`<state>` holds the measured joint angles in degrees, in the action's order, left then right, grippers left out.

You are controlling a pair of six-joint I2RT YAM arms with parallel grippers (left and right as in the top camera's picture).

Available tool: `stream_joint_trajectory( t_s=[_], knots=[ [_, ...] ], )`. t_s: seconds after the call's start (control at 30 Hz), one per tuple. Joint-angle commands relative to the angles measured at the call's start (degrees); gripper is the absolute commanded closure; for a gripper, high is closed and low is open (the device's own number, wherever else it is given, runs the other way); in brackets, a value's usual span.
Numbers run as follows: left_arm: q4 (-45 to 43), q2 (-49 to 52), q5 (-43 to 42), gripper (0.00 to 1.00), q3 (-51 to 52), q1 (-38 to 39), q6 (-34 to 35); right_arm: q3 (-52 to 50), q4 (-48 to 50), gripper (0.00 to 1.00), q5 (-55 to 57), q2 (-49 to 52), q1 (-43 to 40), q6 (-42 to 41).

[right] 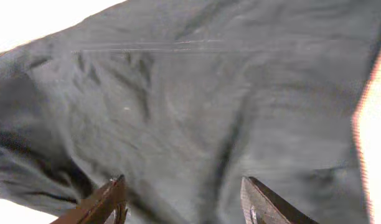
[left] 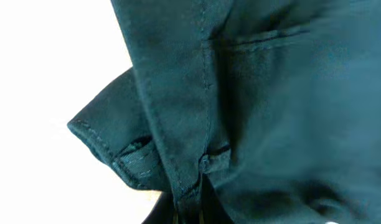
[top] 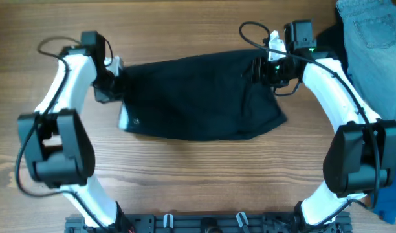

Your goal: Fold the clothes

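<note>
Shorts [top: 198, 97] span left-right mid-frame; left fingers [top: 114, 84] clamp their left end, right fingers [top: 266, 68], parted, hover above the right end.

The left hand [top: 115, 85] sits half buried in the black shorts [top: 198, 97], and the jeans [top: 373, 35] run off-frame.

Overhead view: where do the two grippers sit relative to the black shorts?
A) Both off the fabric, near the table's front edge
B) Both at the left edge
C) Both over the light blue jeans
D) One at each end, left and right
D: the left gripper is at the left edge of the black shorts and the right gripper is at their right end, clear of the light blue jeans.
</note>
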<state>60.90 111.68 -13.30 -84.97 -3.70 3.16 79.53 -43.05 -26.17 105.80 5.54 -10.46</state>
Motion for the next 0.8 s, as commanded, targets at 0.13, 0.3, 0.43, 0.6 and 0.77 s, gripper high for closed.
stream_joint_trajectory(
  t_s=[0.13,0.3,0.43,0.6,0.77],
  knots=[
    [3.54,-9.97,2.93,0.96,-8.72,-0.04,-3.87,-7.45,4.09,0.45,-3.56,0.9,0.2,-1.7],
    [6.95,-10.23,5.31,0.96,-14.19,-0.04,-5.97,-14.78,12.35,0.5,-7.56,0.94,1.86,-4.37],
    [8.11,-10.23,5.14,0.96,-15.65,0.0,-5.95,-17.42,18.45,0.71,-9.46,0.94,4.42,-6.71],
    [8.39,-10.21,-0.76,0.96,-15.65,2.16,-5.81,-17.68,18.93,0.96,-2.64,0.94,5.11,-11.87],
    [7.54,-10.21,-7.96,0.96,-15.58,8.37,-1.53,-18.27,20.09,0.96,-1.68,1.6,5.11,-12.28]
  ],
)
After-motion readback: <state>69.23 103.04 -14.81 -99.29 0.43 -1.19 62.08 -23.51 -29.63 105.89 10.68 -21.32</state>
